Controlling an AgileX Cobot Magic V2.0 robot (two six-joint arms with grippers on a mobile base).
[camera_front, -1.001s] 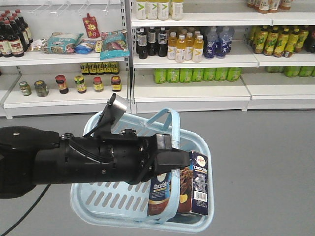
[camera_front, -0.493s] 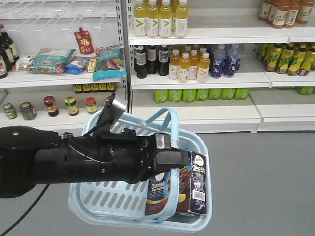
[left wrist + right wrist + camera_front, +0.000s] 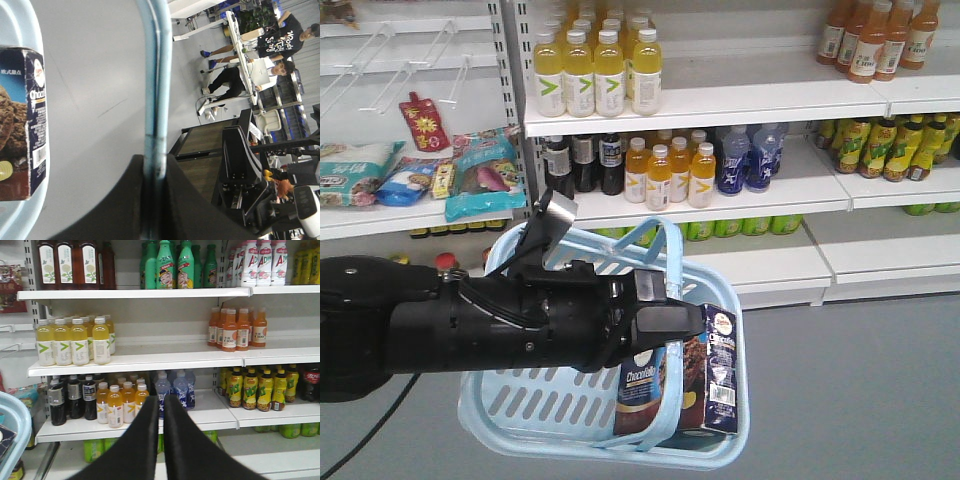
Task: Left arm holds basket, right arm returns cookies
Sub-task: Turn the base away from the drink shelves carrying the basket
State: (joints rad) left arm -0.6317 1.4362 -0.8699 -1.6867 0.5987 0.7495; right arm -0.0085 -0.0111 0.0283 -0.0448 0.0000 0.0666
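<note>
The cookies [image 3: 685,385] are seen standing upright in the basket [image 3: 540,410], whose handle [image 3: 155,75] is clamped by the left gripper [image 3: 154,172], low and left of the right gripper [image 3: 162,407], which is closed on nothing

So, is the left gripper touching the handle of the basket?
Touching. The left wrist view shows the left gripper closed on the basket handle, its black fingers pressed against both sides with no gap.

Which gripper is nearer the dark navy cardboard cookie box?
Left. The left gripper is shut on the hoop handle of the light blue plastic basket, just above the dark navy cardboard cookie box; the right gripper, shut, points at the white drink shelves.
</note>
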